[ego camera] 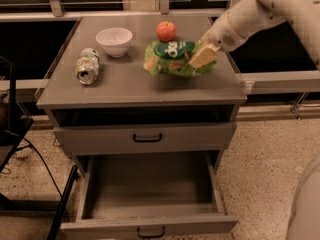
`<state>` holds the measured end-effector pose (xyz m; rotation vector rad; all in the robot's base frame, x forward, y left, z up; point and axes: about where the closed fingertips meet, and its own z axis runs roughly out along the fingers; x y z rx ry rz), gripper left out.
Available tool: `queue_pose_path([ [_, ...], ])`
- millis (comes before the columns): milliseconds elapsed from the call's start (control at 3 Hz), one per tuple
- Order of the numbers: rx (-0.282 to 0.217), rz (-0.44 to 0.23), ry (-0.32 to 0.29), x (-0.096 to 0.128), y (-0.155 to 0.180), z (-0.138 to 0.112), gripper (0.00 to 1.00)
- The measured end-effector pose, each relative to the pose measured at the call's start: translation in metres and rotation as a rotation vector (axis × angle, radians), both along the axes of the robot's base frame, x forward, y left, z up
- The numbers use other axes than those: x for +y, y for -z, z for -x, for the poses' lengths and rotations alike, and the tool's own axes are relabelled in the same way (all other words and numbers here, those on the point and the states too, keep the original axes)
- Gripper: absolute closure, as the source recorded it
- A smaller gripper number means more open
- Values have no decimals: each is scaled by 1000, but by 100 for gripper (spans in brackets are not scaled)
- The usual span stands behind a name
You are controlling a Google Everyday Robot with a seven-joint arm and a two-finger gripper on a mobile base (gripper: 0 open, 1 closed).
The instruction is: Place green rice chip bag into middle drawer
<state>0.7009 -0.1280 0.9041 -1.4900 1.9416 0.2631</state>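
Observation:
The green rice chip bag [172, 59] is held just above the cabinet top at the right, just in front of the orange fruit. My gripper [202, 58] comes in from the upper right and is closed on the bag's right end, which sits slightly raised off the top. The middle drawer [150, 186] is pulled out low in the cabinet. It is a bare grey tray with a small black handle on its front panel [150, 230], and it lies below and in front of the bag.
A white bowl [114, 40], a crushed soda can [88, 67] and an orange fruit [166, 31] sit on the cabinet top [125, 84]. A shut drawer with a black handle [147, 137] is above the open one. A dark stand [10, 129] is at the left.

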Motion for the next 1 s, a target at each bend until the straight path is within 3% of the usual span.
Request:
queue_pose_path([
  [667,-11,-36,-53,4,-55,53,100],
  [1000,32,-28,-54,3,-53,103,100],
])
